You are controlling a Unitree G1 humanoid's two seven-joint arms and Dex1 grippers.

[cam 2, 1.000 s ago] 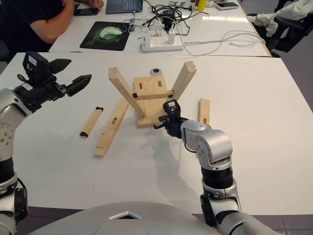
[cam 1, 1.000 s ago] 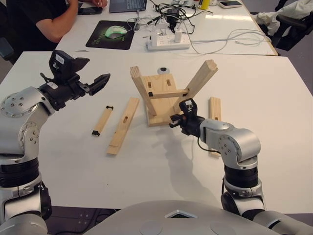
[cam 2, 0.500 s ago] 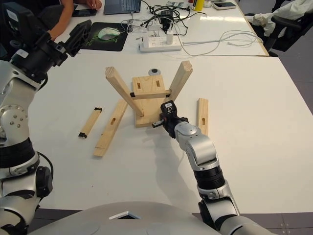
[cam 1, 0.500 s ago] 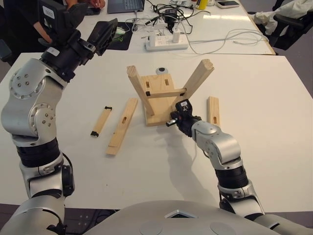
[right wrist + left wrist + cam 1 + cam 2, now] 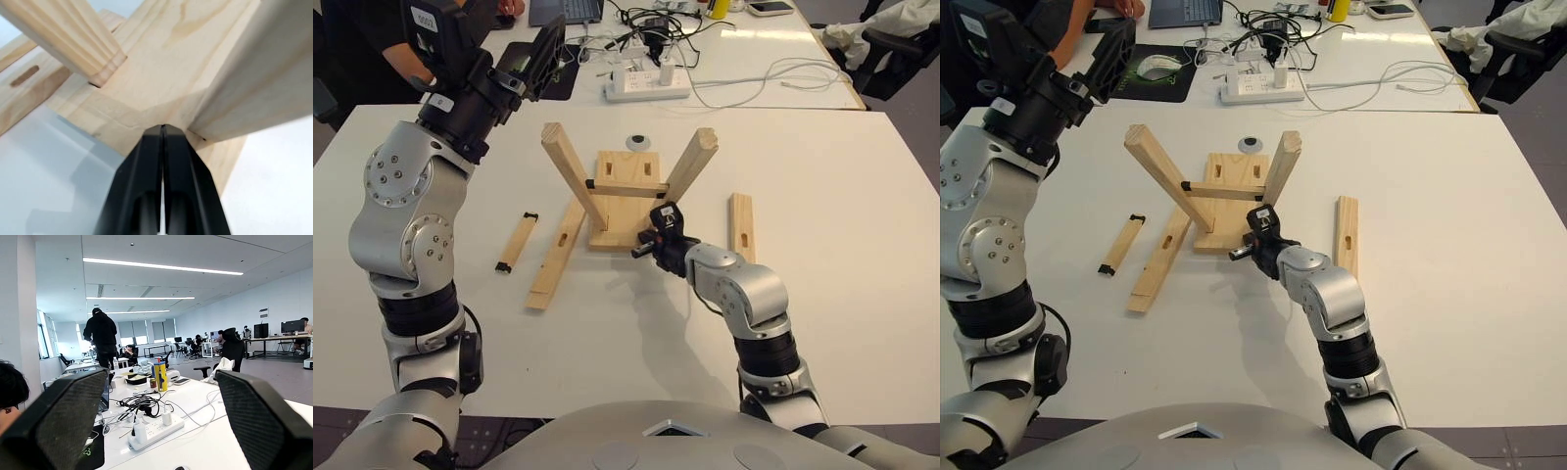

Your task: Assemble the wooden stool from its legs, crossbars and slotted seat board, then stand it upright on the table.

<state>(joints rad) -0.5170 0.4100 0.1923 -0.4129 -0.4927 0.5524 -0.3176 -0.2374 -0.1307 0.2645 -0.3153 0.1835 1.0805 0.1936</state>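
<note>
The half-built stool lies upside down mid-table: the seat board (image 5: 623, 208) flat, two legs (image 5: 570, 176) (image 5: 691, 166) slanting upward, joined by a crossbar (image 5: 628, 186). My right gripper (image 5: 649, 242) is shut, empty, its tips against the board's near edge (image 5: 161, 105) between the two legs. My left gripper (image 5: 521, 67) is open and raised high over the table's far left, holding nothing; its fingers (image 5: 54, 431) frame the room. Loose on the table are a short crossbar (image 5: 517, 241), a slotted leg (image 5: 561, 252) beside it, and another leg (image 5: 739, 227) on the right.
A small round black-and-white disc (image 5: 641, 142) lies just behind the seat board. On the desk behind are a power strip (image 5: 649, 86) with cables and a mouse pad (image 5: 530, 73), with a person's arm at its left end. White tabletop (image 5: 842, 196) spreads to the right.
The stool assembly has swung and shifted left, its leg tops moving left. My right gripper has moved left with the board's edge. My left arm has risen higher above the table.
</note>
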